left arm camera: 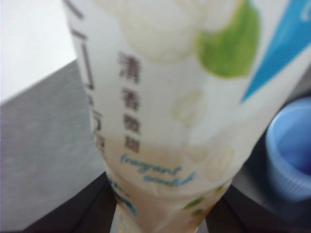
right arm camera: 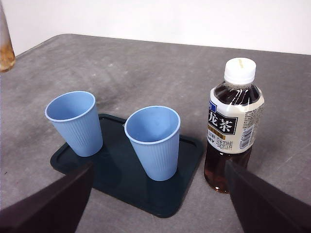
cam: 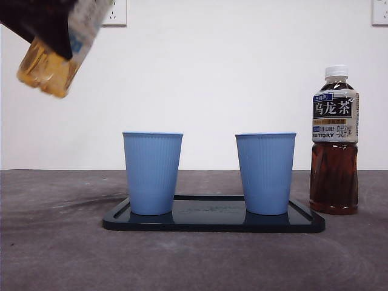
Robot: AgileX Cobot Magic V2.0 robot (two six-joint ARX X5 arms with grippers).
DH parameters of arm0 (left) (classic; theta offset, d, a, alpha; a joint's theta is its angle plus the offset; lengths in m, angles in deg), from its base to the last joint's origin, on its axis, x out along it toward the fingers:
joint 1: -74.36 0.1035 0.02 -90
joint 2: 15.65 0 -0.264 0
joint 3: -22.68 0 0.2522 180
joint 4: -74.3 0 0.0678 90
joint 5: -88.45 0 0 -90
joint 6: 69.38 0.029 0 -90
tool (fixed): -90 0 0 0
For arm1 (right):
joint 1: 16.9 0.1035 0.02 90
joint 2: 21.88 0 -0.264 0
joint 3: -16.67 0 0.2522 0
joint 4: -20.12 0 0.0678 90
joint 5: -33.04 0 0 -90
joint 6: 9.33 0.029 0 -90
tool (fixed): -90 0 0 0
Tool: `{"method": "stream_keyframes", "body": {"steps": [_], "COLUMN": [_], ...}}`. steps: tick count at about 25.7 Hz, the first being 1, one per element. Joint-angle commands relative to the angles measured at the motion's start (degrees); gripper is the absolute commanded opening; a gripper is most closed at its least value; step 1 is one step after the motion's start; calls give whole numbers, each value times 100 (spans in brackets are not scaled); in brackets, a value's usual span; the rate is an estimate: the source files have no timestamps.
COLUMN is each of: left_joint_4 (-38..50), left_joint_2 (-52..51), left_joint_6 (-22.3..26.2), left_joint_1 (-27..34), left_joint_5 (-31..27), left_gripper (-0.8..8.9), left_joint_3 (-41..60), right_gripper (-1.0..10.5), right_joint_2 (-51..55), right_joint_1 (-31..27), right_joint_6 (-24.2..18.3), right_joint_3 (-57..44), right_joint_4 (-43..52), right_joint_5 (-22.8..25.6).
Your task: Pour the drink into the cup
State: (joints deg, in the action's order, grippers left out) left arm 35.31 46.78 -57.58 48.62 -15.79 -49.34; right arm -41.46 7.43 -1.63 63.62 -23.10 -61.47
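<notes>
Ideally, the left claw (left arm camera: pixel 160 213), clamped on the pale tea bottle (cam: pixel 57 45), centres its mouth above the nearer cup (cam: pixel 152 173) before tipping.

Dark tea bottle (cam: pixel 334 140) with white cap, standing upright on the gray table (cam: pixel 54 254), just right of the tray (cam: pixel 212 222). Wall sockets (cam: pixel 115 12) up high.

We see a plain white wall (cam: pixel 242 73) behind the dark grey matte table (cam: pixel 60 254), with two white wall sockets (cam: pixel 115 12) high up
</notes>
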Motion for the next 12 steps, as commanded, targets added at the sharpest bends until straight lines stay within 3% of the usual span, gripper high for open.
{"method": "stream_keyframes", "body": {"steps": [1, 12], "left_joint_4": [610, 2695], "left_joint_2": [-225, -675], "left_joint_6": [-938, -2017], "left_joint_1": [151, 323], "left_joint_5": [400, 815], "left_gripper": [183, 182], "left_joint_3": [2, 1604], "right_gripper": [430, 430], "right_joint_2": [-2, -2], "right_joint_1": [33, 33], "right_joint_6": [-22, 133], "right_joint_3": [101, 101], "right_joint_4": [22, 24], "right_joint_5": [2, 9]}}
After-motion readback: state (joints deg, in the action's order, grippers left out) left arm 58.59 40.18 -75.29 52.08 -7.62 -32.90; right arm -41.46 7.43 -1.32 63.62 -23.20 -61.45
